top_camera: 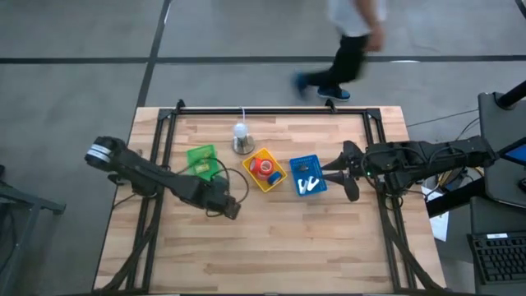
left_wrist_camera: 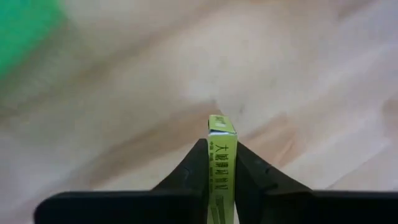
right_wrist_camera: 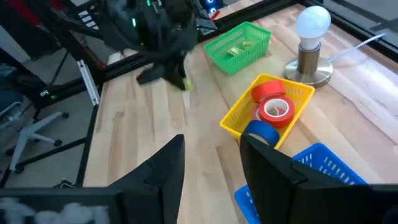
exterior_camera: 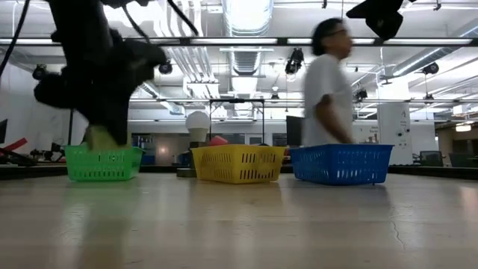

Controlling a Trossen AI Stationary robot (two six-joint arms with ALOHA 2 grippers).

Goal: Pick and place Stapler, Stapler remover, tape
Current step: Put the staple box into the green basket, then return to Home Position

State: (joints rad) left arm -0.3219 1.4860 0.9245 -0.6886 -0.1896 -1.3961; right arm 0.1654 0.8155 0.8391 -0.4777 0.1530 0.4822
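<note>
My left gripper [top_camera: 233, 210] hangs over the table's middle, near of the green tray [top_camera: 200, 160], shut on a small yellow-green printed box [left_wrist_camera: 222, 134]. The box also shows in the low view [exterior_camera: 98, 138] and the right wrist view [right_wrist_camera: 182, 83]. The green tray [right_wrist_camera: 239, 45] holds similar yellow-green pieces. Two red tape rolls [right_wrist_camera: 273, 106] and a blue one [right_wrist_camera: 261, 132] lie in the yellow tray [top_camera: 265, 170]. White pieces [top_camera: 306, 184] lie in the blue tray [top_camera: 308, 175]. My right gripper [top_camera: 343, 173] is closing just right of the blue tray, and its fingers [right_wrist_camera: 155, 171] stand apart. My left gripper pinches the yellow-green box between its two fingers [left_wrist_camera: 189, 171], one on each broad face, with the narrow printed edge [left_wrist_camera: 222, 155] showing between them. The fingers slant down from the table's left. The box's free end [left_wrist_camera: 221, 124] sticks out past the fingertips, lifted clear of the table.
A lamp with a white bulb [top_camera: 241, 138] stands on the table behind the trays, its cord running to the far edge. A black frame rail [top_camera: 271, 110] runs along the far edge. A person [top_camera: 349, 45] walks past beyond it. Bare wood lies on the near half [top_camera: 271, 255].
</note>
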